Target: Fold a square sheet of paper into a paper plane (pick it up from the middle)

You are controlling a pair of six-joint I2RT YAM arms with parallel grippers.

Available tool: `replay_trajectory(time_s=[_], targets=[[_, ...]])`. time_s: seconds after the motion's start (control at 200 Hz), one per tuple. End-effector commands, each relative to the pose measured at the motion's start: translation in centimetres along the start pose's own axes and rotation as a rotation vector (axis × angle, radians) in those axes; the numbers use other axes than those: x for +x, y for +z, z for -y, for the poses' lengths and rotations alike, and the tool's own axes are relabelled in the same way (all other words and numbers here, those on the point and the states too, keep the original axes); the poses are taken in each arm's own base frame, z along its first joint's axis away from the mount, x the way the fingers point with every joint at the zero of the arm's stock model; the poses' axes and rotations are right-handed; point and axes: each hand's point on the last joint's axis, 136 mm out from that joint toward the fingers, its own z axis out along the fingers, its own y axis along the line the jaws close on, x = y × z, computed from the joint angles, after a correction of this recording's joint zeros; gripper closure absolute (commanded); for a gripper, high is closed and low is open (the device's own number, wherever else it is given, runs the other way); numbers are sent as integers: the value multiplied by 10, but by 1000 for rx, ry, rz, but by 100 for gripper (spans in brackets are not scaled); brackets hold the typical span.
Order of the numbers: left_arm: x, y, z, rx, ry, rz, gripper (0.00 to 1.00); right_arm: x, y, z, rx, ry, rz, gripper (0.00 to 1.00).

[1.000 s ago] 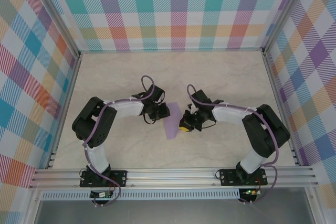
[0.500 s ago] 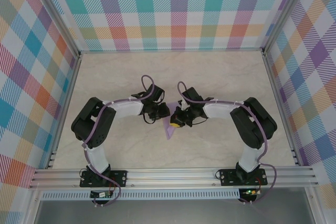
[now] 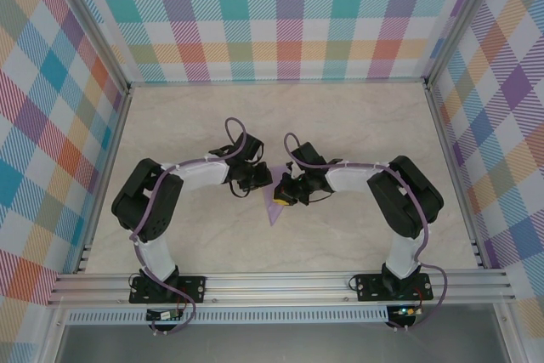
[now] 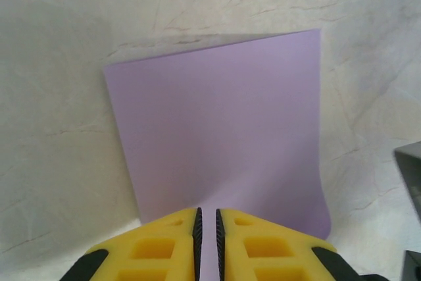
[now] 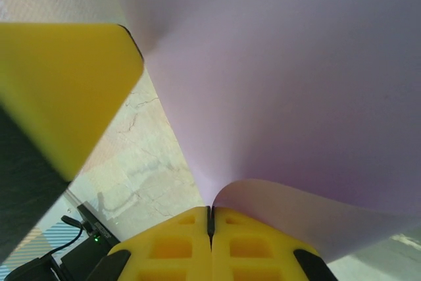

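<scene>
The lavender sheet of paper point(image 3: 275, 209) lies between my two grippers on the middle of the table, and its lower corner points toward the arm bases. In the left wrist view the sheet point(image 4: 217, 116) spreads flat away from my left gripper point(image 4: 206, 212). That gripper's yellow jaws are nearly shut above the sheet with only a sliver between the pads. My right gripper point(image 5: 210, 208) is shut tight on a curled-over edge of the paper point(image 5: 283, 83). From above, the left gripper point(image 3: 258, 179) and right gripper point(image 3: 286, 195) stand almost touching.
A yellow finger of the left gripper point(image 5: 59, 90) looms close at the upper left of the right wrist view. The marble tabletop point(image 3: 357, 116) is fenced by aluminium rails point(image 3: 280, 282) and checked walls. Both arms' elbows are bent outward.
The right gripper has swung left and slightly back, closing in on the left gripper. The paper has gone from a slanted strip to a bunched, downward-pointing shape. The left gripper has barely moved.
</scene>
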Motion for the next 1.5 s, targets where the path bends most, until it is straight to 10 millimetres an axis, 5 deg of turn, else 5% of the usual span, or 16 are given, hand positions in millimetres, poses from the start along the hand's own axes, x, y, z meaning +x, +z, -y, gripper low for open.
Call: replay_trajectory(time_s=[0.0, 1.495], targets=[[2, 5, -11, -37, -16, -20, 85, -5, 3, -2, 0, -14, 22, 99], [14, 13, -19, -41, -29, -63, 86, -8, 17, 2, 17, -25, 3, 99]])
